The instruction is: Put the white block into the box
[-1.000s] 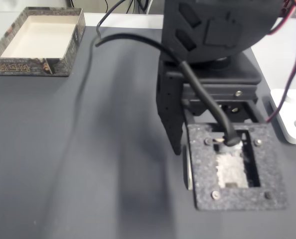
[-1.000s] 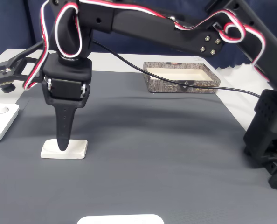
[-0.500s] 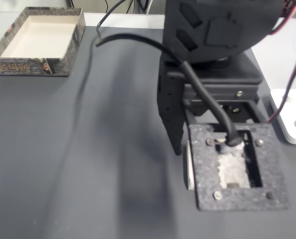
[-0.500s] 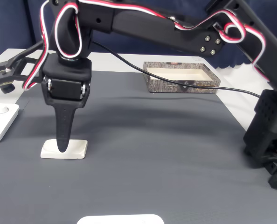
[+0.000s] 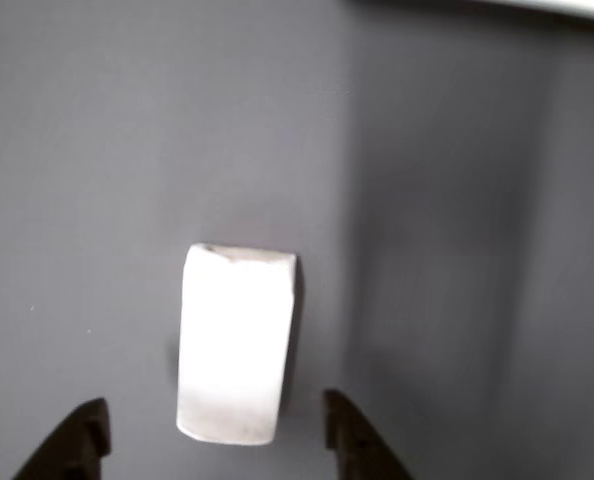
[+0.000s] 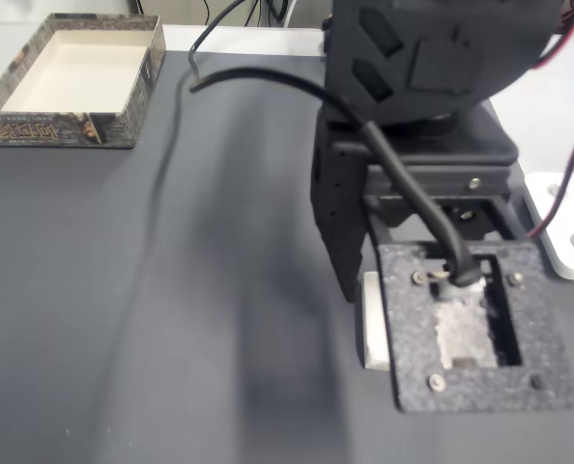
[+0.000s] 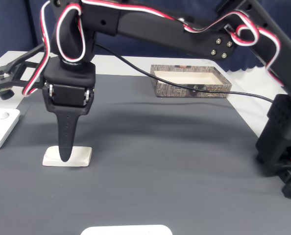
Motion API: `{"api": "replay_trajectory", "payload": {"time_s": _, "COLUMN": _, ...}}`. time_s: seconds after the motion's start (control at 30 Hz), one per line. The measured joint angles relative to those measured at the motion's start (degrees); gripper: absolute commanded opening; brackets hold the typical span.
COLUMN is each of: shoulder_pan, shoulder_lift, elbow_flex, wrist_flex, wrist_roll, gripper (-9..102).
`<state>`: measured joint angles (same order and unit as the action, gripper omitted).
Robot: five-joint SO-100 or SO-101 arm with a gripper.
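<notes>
gripper (image 5: 215, 440): jaws spread, empty, one dark fingertip on each side of the block's near end.
white block (image 5: 235, 343): flat on the grey mat (image 7: 160, 161), between the fingertips and just ahead of them; untouched.
change: in a fixed view the arm has shifted slightly over the block (image 6: 372, 332) since a second ago; alignment, no closing.
box (image 7: 191, 81): well apart from the gripper, across the mat.
meaning: grasp likely imminent; carry not begun.
</notes>
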<state>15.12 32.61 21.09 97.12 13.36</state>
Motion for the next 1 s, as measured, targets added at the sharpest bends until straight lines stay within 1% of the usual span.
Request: {"api": "replay_trajectory", "payload": {"time_s": 1.0, "shoulder_pan": 0.00, "shoulder_lift": -6.86, "elbow_flex": -4.83, "wrist_flex": -0.18, "wrist_roll": 0.70, "gripper": 32}}
